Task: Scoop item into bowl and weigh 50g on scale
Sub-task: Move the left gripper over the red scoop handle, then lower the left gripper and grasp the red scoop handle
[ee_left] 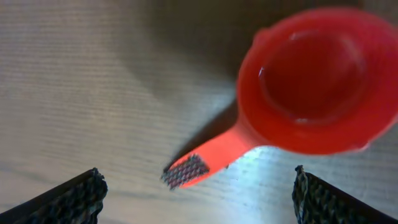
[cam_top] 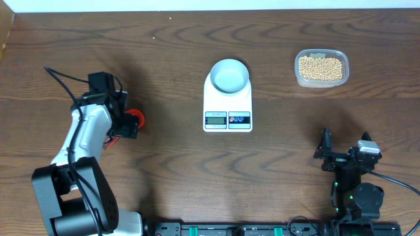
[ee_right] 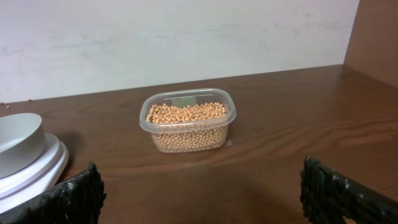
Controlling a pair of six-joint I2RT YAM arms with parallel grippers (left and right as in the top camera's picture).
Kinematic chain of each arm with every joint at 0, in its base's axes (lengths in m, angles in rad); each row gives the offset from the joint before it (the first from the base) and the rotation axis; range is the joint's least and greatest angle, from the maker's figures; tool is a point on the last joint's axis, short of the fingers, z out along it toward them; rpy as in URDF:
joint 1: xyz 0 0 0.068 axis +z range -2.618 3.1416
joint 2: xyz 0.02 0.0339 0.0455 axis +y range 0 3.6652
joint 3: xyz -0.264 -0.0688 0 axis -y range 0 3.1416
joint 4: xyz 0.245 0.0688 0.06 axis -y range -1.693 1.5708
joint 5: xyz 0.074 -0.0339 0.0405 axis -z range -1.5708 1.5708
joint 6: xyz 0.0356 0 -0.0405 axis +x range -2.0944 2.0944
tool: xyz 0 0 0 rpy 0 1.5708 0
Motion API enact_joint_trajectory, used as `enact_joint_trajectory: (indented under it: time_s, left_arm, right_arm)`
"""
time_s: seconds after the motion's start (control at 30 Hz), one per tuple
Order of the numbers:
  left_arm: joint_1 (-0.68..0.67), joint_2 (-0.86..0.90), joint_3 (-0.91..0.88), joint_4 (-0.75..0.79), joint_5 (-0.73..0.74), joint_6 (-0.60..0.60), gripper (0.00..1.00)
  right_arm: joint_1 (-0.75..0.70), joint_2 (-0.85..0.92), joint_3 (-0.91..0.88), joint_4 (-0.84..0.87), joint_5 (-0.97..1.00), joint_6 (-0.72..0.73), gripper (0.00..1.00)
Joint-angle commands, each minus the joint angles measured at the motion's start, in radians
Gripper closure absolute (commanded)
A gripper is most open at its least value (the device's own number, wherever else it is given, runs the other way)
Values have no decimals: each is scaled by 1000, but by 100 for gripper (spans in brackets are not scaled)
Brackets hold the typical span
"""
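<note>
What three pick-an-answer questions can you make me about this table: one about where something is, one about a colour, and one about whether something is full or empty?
1. Where does the bowl stand?
A. on the floor
B. on top of the scale
C. on a shelf

2. What colour is the scoop?
A. red
B. green
C. blue

3. What is the clear tub like?
A. empty
B. filled with water
C. holding lots of beans

Answers:
1 B, because the overhead view shows the bowl sitting on the far end of the white scale.
2 A, because the left wrist view shows the scoop bright red.
3 C, because the right wrist view shows tan beans piled inside the tub.
</note>
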Motion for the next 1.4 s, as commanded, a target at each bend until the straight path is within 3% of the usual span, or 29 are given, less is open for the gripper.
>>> enact_joint_trajectory:
  time_s: [0.0,0.13,0.67,1.37]
  left_arm:
    - [21,9,23,14,136,45,2]
    - [21,23,23,37,145,59,0]
    - [21,61,23,36,74,134,8]
    - [21,40,121,-85,97,145,9]
  right_arm:
    - [9,-7,-2,-4,2,9,1]
    - [9,-7,-2,-4,2,8,1]
    - [9,-7,-2,-4,2,8,1]
    - [9,-7,-2,-4,2,8,1]
